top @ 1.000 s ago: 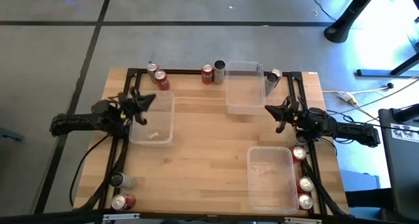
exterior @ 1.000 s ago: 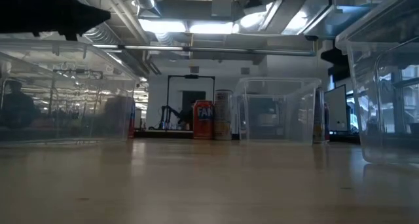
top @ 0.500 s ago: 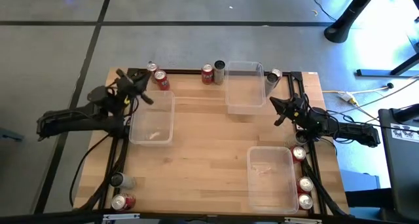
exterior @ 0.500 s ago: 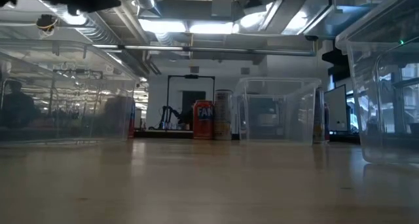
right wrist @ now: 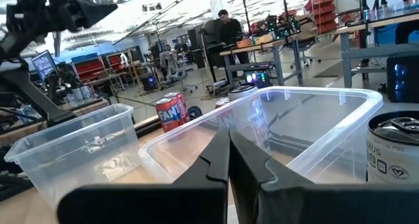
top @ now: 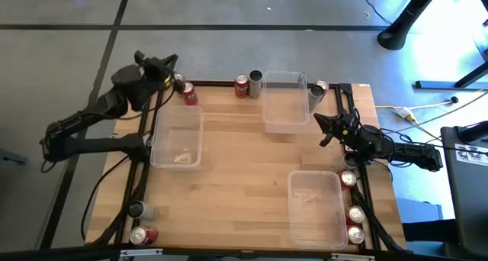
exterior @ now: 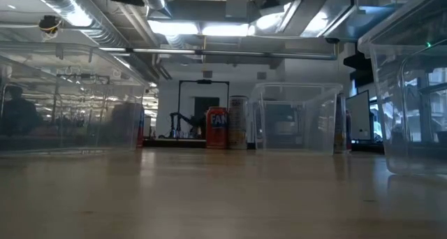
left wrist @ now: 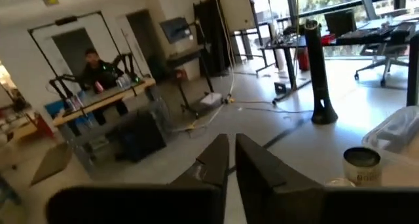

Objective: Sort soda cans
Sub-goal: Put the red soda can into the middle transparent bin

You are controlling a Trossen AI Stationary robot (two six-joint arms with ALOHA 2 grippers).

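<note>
Soda cans stand upright along the table's edges. Two red cans [top: 184, 89] are at the far left, a red can [top: 242, 86] and a dark can [top: 255, 79] at the far middle, two cans at the far right. More cans line the right edge [top: 354, 215] and the near left corner [top: 141, 223]. My left gripper [top: 168, 61] hangs high over the far left corner, slightly open and empty [left wrist: 230, 145]. My right gripper [top: 319, 120] waits at the right edge, shut and empty [right wrist: 229, 135].
Three clear plastic bins stand on the wooden table: one at the left [top: 178, 137], one at the far middle [top: 285, 101], one at the near right [top: 316, 207]. Black frame rails [top: 145, 177] run along both sides. A person [left wrist: 98, 65] sits at a desk beyond the table.
My left gripper has risen from beside the left bin and swung toward the table's far left corner, turning as it went. My right gripper has turned a little toward the far edge and stayed where it was. No can has moved.
</note>
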